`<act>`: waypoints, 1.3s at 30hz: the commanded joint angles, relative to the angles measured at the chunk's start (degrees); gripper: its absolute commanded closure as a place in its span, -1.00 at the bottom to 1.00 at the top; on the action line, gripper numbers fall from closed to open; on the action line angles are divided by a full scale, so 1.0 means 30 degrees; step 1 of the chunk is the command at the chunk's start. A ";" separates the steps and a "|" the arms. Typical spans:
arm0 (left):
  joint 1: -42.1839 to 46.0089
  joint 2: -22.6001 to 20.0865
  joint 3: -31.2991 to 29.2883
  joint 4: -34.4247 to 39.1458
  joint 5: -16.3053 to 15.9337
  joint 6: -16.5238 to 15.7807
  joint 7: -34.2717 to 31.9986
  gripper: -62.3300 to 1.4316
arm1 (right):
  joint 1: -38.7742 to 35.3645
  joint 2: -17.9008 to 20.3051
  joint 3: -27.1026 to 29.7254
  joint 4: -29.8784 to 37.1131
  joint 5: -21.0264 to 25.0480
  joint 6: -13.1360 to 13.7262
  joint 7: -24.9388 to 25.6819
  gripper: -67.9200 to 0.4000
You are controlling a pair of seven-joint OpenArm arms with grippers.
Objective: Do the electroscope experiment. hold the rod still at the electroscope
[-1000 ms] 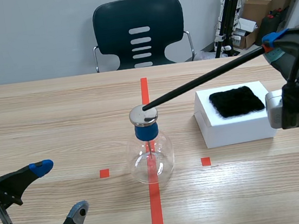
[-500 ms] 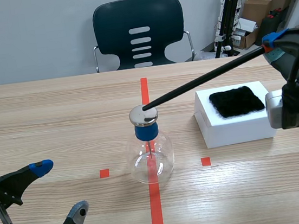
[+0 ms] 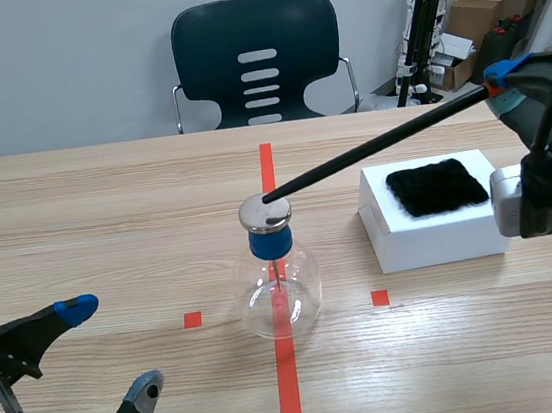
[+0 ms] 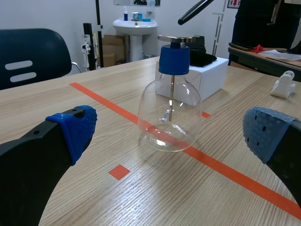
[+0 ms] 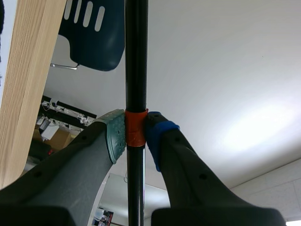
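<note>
At the centre of the scene, the electroscope [image 3: 277, 279], a clear glass flask with a blue stopper and a flat metal disc [image 3: 265, 212] on top, stands on the wooden table [image 3: 106, 217], right on the orange-red tape line. The black rod [image 3: 370, 152] slants down from the upper right of the frame, and its tip ends over the disc (the left wrist view shows the tip a little above the disc rather than pressed onto it). The right gripper [image 3: 498, 80], high at the right edge, is clamped on the rod at an orange band, one pad on each side. The left gripper [image 3: 112, 349] sits low in the lower left corner with its fingers spread wide and nothing between them. To the right of the flask lies a white box [image 3: 430, 228] with a black cloth [image 3: 436, 187] on it.
</note>
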 commanded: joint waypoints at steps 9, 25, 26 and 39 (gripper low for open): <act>-0.0051 -0.0168 -0.0117 0.0379 -0.0204 -0.0117 -0.0335 -1.00 | -0.1399 0.0306 0.1530 0.0670 0.1661 -0.0685 0.0605 0.98; -0.0051 -0.0168 -0.0117 0.0379 -0.0204 -0.0117 -0.0328 -1.00 | -1.1111 -0.4211 0.9566 0.4590 0.2492 -0.2980 0.2171 0.98; -0.0051 -0.0168 -0.0117 0.0379 -0.0197 -0.0117 -0.0328 -1.00 | -1.1664 -0.4765 1.0193 0.4750 0.2557 -0.3213 0.2586 0.98; -0.0051 -0.0168 -0.0117 0.0379 -0.0197 -0.0117 -0.0328 -1.00 | -1.6109 -1.0805 1.6349 0.5202 0.6681 -0.3526 0.7672 0.98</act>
